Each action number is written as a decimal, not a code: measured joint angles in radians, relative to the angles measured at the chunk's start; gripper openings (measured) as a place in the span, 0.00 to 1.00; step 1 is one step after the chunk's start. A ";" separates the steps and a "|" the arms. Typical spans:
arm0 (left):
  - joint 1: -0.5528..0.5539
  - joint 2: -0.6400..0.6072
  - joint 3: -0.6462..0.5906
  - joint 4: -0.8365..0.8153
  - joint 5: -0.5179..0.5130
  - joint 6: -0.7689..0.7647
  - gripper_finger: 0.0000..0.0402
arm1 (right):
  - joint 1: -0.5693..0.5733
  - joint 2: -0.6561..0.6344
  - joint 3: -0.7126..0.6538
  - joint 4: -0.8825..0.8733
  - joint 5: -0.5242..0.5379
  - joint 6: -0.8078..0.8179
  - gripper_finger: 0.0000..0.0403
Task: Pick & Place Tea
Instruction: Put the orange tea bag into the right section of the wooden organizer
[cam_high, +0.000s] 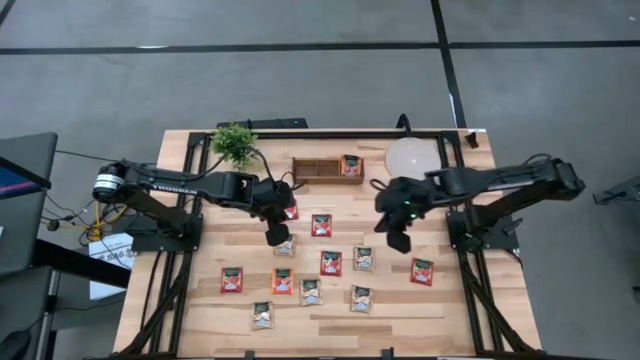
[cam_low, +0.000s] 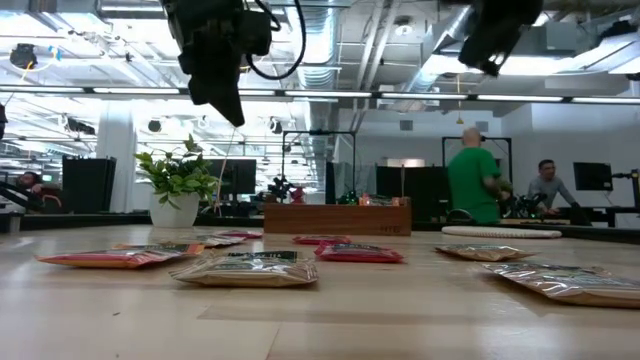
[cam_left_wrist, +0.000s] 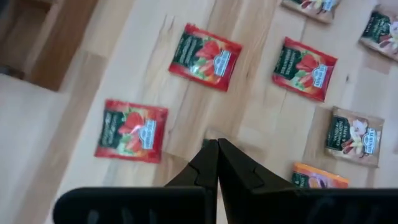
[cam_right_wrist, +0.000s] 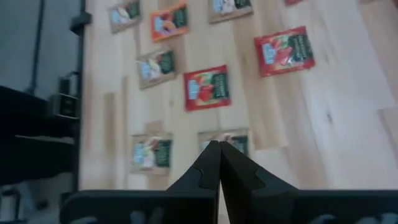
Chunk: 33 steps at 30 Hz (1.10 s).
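Tea sachets (cam_high: 331, 263) mid-table, seemingly clear of edges, beneath both empty, closed fingers.

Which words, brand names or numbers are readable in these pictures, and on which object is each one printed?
None can be read.
Tea sachets: each has a dark printed label with light lettering, too blurred in both wrist views and too small in the high view.
Wooden tray: a small dark marking on the front, too small to read.
Both arms: no legible label.

Printing on the sachets (cam_high: 331, 263) is way too small to read from above. One sachet (cam_high: 286, 245) sits half hidden under the left tool (cam_high: 277, 236), another (cam_right_wrist: 225, 142) tucked behind the right tool's (cam_right_wrist: 219, 149) tips.
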 joint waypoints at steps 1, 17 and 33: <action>-0.002 0.007 0.000 0.006 0.006 -0.007 0.00 | 0.018 -0.021 0.000 0.001 0.017 0.029 0.00; -0.161 0.159 0.000 0.092 0.092 -0.093 0.00 | 0.399 -0.280 0.000 -0.023 0.473 0.253 0.00; -0.267 0.218 -0.001 0.091 0.054 -0.266 0.29 | 0.475 -0.570 -0.108 -0.033 0.436 0.094 0.00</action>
